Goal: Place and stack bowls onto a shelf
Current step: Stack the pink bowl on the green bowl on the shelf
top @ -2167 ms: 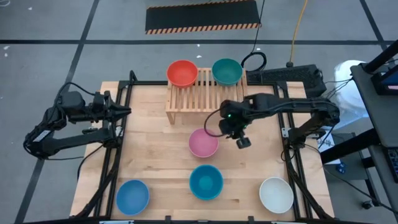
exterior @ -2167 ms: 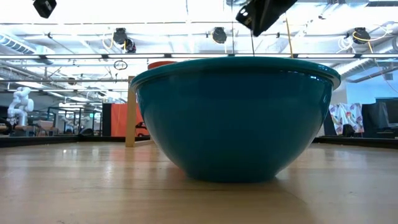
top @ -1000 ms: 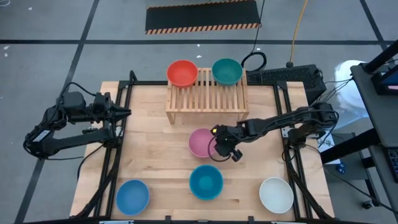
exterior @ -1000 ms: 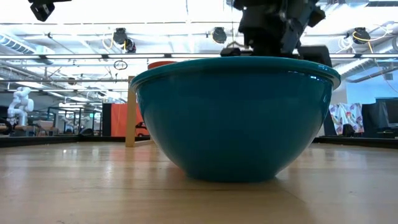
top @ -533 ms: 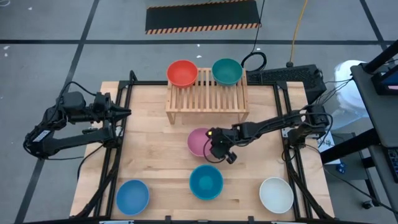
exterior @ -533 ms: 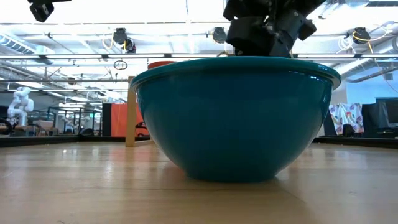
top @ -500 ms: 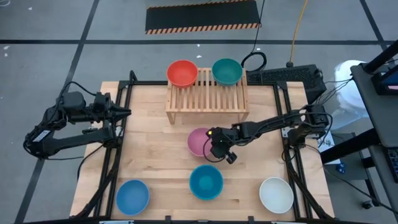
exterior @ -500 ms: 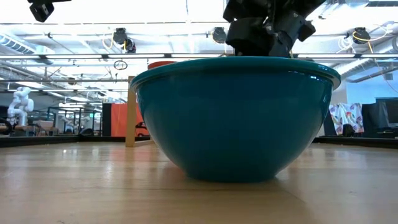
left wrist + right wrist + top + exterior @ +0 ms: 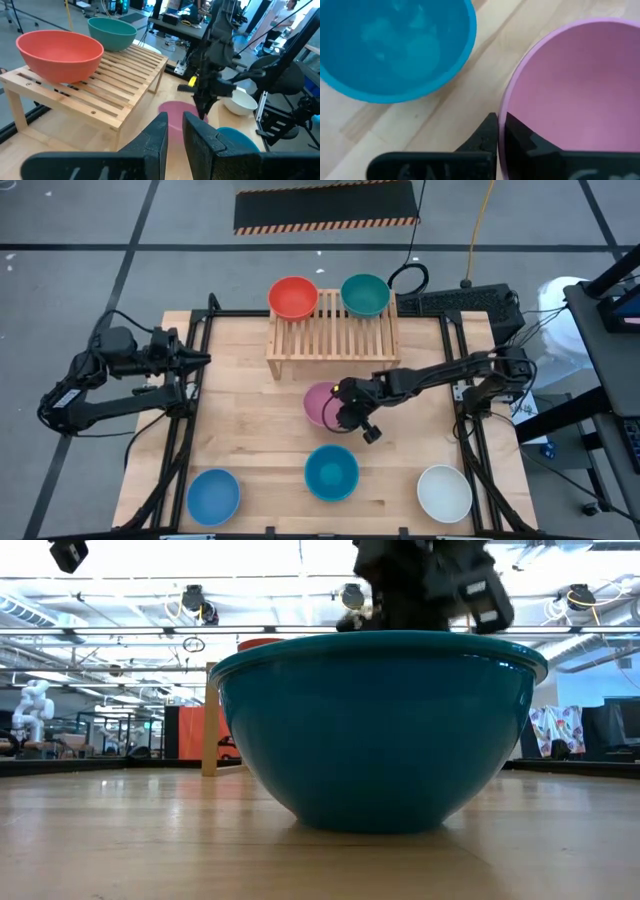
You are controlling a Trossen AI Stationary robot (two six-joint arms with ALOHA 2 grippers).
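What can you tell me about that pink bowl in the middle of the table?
The pink bowl is small, round and smooth, plastic by its look, empty and upright with its mouth up. It is being lifted off the wooden tabletop just in front of the slatted shelf, with the teal bowl nearer the front edge. The right gripper has shut on its rim, one finger inside and one outside. Nothing else touches it.

Lots of open table, but the middle is busy

The right arm stretches across the middle of the high view to the pink bowl, blocking that way. The shelf has bare slats in front of the red bowl and green bowl. The left middle is bare wood.
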